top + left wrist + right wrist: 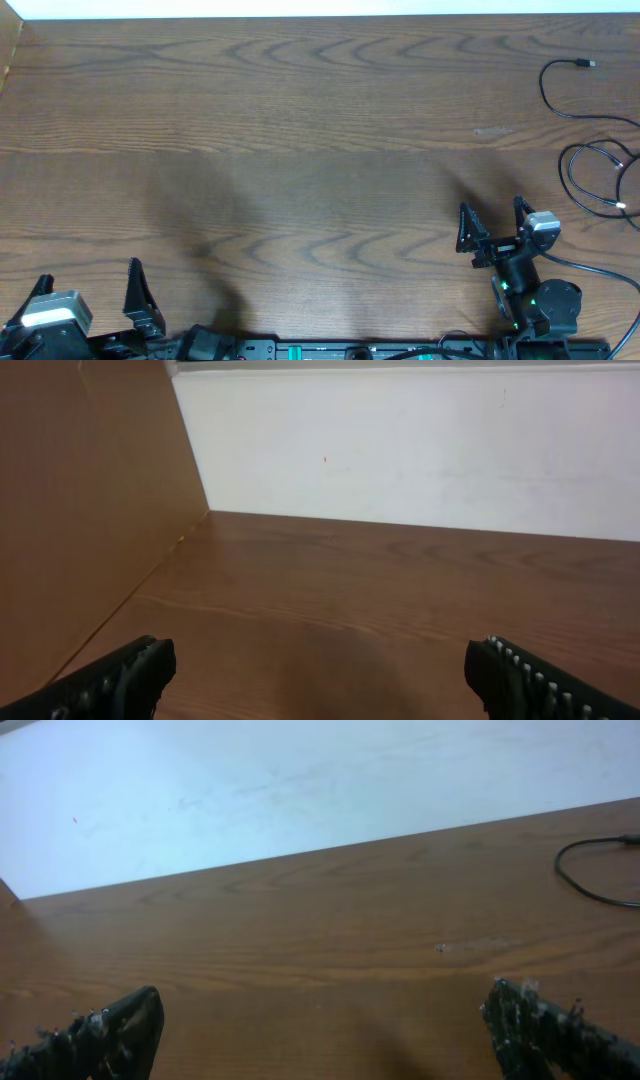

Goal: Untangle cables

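Note:
The cables lie at the table's far right edge. One thin black cord (543, 88) curves down from a small plug (586, 63). Below it, a looped bundle of black cord (568, 172) holds a light plug end (621, 205) and runs out of frame. My right gripper (490, 205) stands open above bare wood, left of the loops and apart from them. In the right wrist view its jaws (325, 990) are wide with nothing between them, and a bend of the black cord (558, 868) shows far right. My left gripper (89, 270) is open at the front left, and its wrist view (320, 650) shows the wooden table, the side panel and the white wall.
The wooden table (300, 150) spans the view. A brown side panel (80, 510) rises at the left, and a white wall (420, 450) stands behind the back edge. A thicker black arm cable (590, 268) trails right from the right arm's wrist.

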